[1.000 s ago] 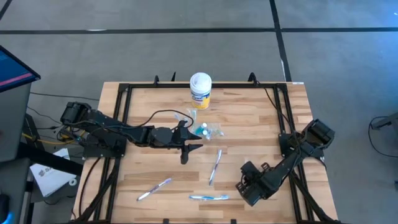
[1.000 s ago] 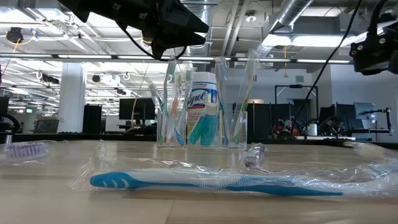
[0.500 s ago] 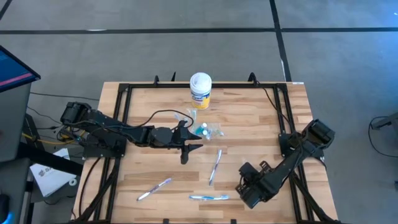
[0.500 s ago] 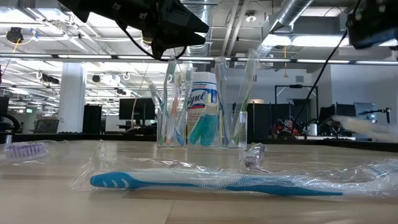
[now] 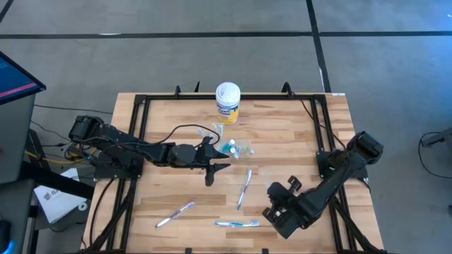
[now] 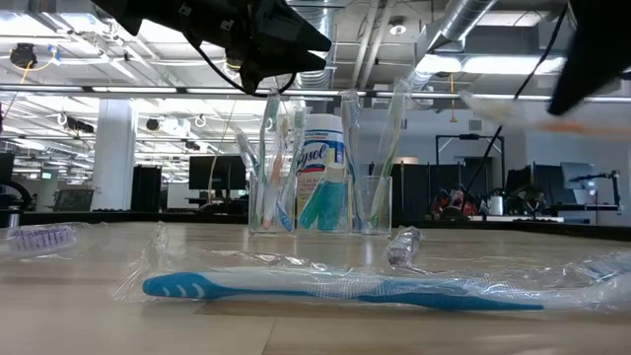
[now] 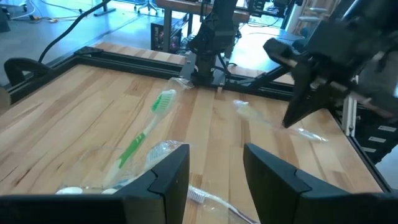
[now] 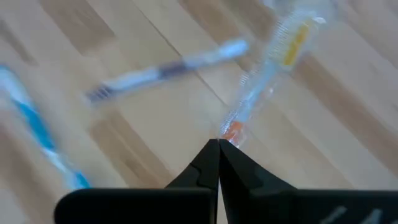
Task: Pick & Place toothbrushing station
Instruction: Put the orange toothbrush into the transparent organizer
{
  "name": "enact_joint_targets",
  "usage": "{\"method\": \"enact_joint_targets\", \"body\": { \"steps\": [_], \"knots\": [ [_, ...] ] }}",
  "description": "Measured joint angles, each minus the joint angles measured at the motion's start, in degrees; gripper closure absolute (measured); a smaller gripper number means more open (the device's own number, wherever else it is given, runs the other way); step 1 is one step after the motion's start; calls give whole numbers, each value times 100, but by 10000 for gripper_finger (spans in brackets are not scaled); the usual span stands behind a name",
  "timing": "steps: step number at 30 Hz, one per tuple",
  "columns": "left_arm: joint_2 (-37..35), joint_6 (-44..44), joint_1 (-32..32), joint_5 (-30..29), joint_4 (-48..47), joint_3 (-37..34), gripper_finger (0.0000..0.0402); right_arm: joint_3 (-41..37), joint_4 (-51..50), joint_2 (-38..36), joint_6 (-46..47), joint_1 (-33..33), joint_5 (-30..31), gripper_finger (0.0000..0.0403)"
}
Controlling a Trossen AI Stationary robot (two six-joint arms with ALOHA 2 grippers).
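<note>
From above, the cup (image 5: 229, 147) sits mid-table by the left gripper (image 5: 210, 171) (fingers parted, empty), toothbrushes (image 5: 244, 189) lie nearer the front, and in its wrist view the right gripper (image 8: 219, 148) pinches a wrapped orange brush (image 8: 267, 74) at its end.

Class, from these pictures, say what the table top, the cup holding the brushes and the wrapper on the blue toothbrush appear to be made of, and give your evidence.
Table top: looks like wood, pale planks with visible grain and joints, matte.
Cup: probably clear hard plastic, though glass is possible; the brushes show through its walls.
Wrapper on the blue toothbrush: thin clear plastic film, crinkled and glinting.
</note>
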Motion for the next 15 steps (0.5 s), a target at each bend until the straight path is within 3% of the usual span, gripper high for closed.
{"method": "enact_joint_targets", "body": {
  "steps": [15],
  "knots": [
    [0, 0, -7, 548, 230, 0, 257, 52, 622, -674, -1439, -46, 1477, 403]
  ]
}}
